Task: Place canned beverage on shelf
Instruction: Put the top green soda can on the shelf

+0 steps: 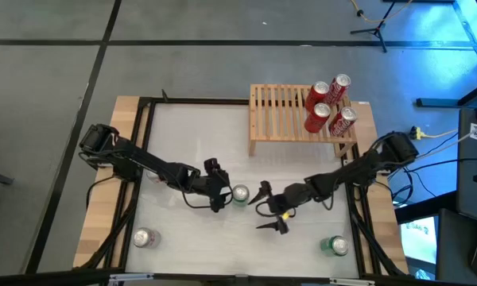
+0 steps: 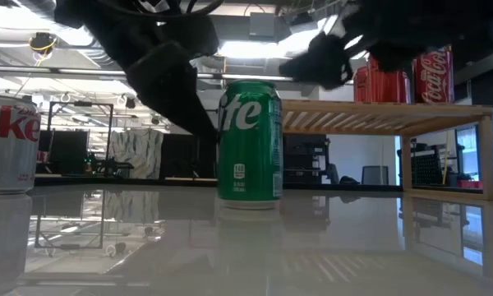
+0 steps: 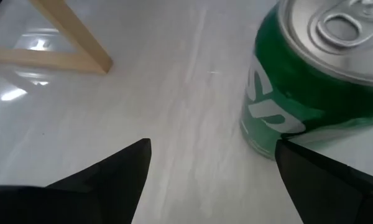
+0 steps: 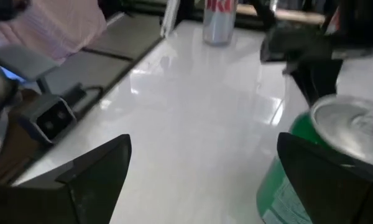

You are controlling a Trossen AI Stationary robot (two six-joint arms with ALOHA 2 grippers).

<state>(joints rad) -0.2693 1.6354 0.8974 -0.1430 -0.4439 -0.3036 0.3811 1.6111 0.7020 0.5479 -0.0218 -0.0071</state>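
Robotics lab: tripod stand (image 1: pixel 371 24), monitors (image 1: pixel 417 234), exposed ceiling ducts (image 2: pixel 33 41).

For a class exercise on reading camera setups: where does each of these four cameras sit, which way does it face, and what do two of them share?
High view: above the table, facing straight down; both arms, the left gripper and right gripper flank the green can; the shelf holds four red cans.
Low view: table height, facing level across; the arms enter from above.
Left wrist view: looks past its own open fingers at the can.
Right wrist view: looks past its own open fingers.
Shared: all four show the same green can.
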